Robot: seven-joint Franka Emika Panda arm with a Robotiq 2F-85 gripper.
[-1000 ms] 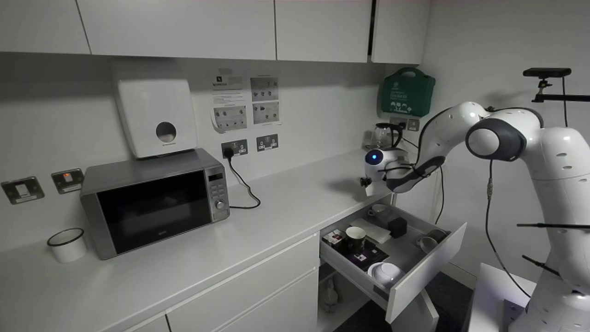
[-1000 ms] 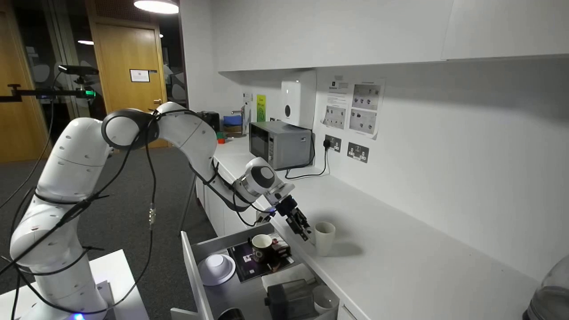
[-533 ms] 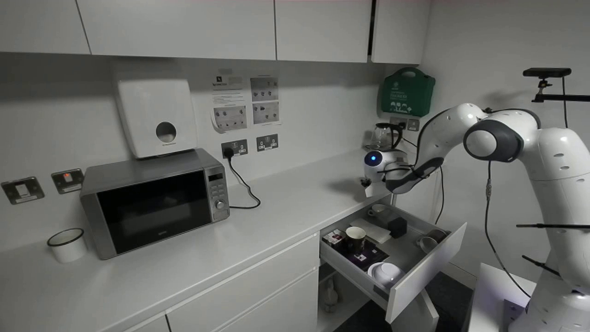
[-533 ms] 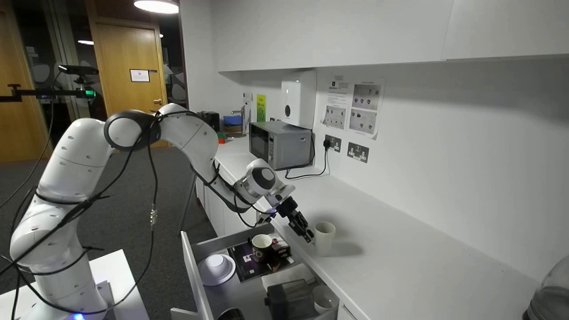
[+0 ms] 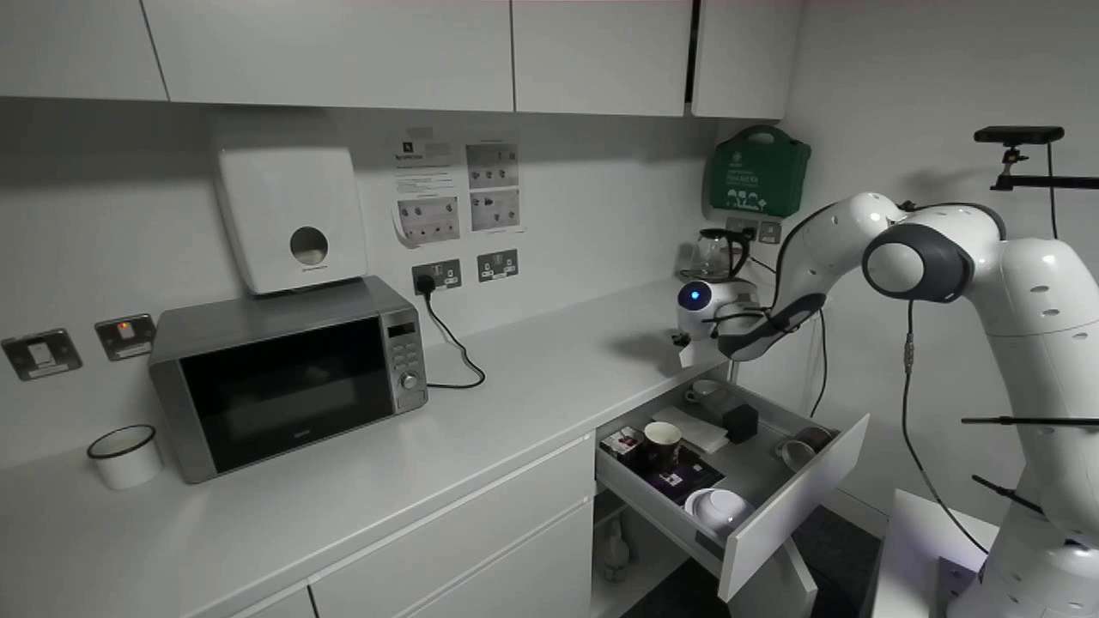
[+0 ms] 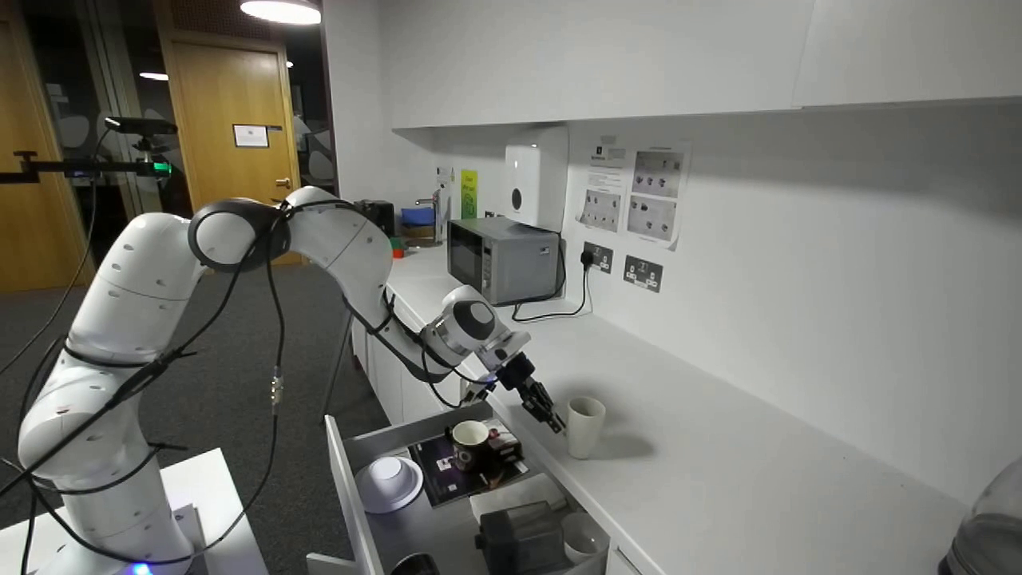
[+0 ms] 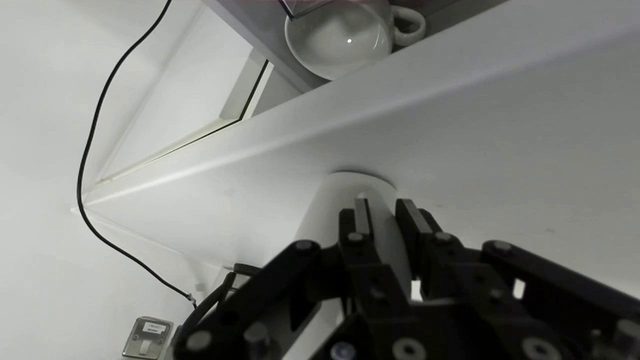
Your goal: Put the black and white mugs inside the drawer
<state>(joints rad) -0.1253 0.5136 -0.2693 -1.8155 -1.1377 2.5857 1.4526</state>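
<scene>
A plain white mug (image 6: pixel 586 428) stands on the counter near its edge. My gripper (image 6: pixel 557 426) reaches it from the drawer side, jaws narrowed to a small gap. In the wrist view, the gripper (image 7: pixel 383 201) is shut on the white mug (image 7: pixel 329 210), apparently at its handle, which the fingers (image 7: pixel 362 217) mostly hide. The black mug (image 6: pixel 469 449), pale inside, sits upright in the pulled-out drawer (image 6: pixel 349 499); an exterior view also shows the black mug (image 5: pixel 662 446) beyond the white drawer front (image 5: pixel 794 511).
The drawer also holds a white bowl (image 6: pixel 389 475), a dark container (image 6: pixel 519 539) and a pale handled cup (image 7: pixel 345 42). On the counter (image 5: pixel 481 429) stand a microwave (image 5: pixel 288 378), a dark-rimmed white cup (image 5: pixel 129 463) and a glass jug (image 5: pixel 714 256) by the wall.
My gripper has moved slightly lower and closer to the white mug, and its jaws have closed. The white mug has shifted a little to the right in an exterior view.
</scene>
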